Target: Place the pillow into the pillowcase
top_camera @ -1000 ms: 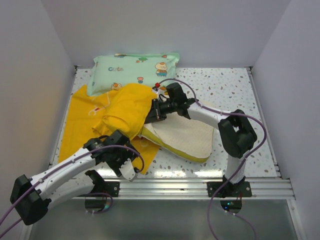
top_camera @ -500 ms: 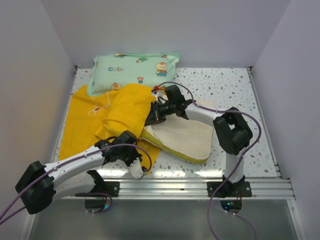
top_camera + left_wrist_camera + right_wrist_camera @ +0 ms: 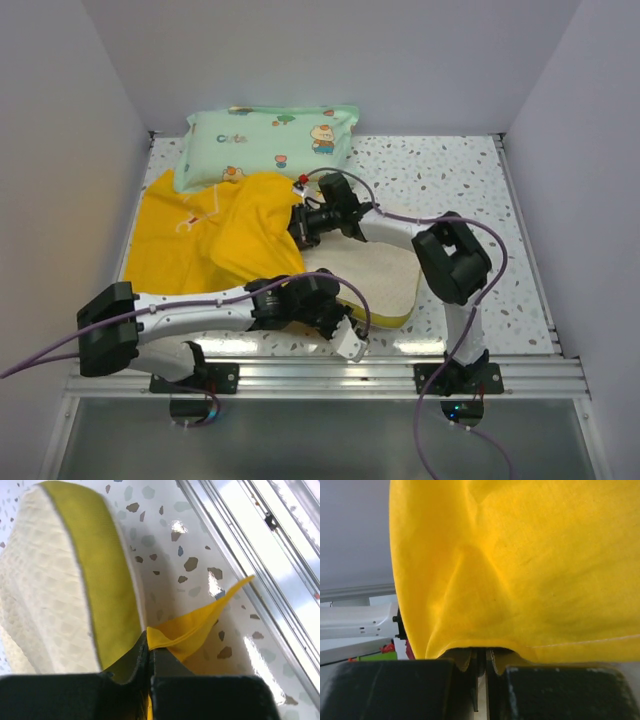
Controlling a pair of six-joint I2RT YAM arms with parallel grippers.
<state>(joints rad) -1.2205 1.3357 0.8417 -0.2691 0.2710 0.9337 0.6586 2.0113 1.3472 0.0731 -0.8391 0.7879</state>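
- Pillow (image 3: 378, 272): flat on the worktop (image 3: 450, 170), near its centre, left end under the pillowcase (image 3: 215, 235).
- Pillowcase: bunched over the worktop's left half.
- Left pincer (image 3: 150, 652): closed on a pillowcase corner beside the pillow's yellow band, by the near edge.
- Right pincer (image 3: 302, 222): closed, gripping pillowcase fabric mid-worktop.
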